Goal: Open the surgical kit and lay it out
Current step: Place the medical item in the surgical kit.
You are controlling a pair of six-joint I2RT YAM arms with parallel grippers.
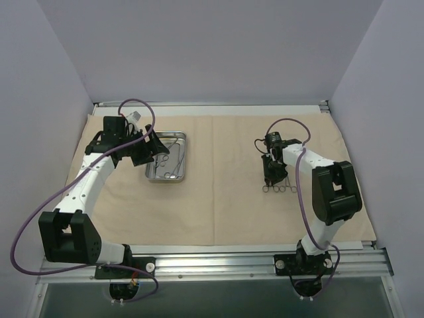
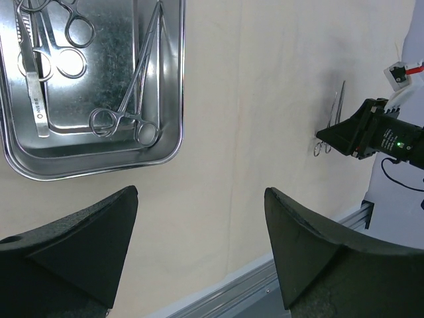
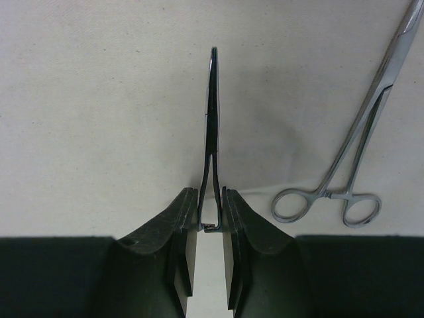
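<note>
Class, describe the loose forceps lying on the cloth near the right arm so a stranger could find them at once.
Find the beige cloth wrap, then its right half, where the right tool grips one pair of forceps on edge. The loose forceps lie flat on the cloth beside that pair. Both rings show fully, nothing holds them, and they are outside the steel tray.

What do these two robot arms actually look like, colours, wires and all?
The left arm and right arm are white tubes linked by chunky black joints. A purple cable loops along each. The left gripper and right gripper each have two thick, matte black, wedge-shaped fingers.
</note>
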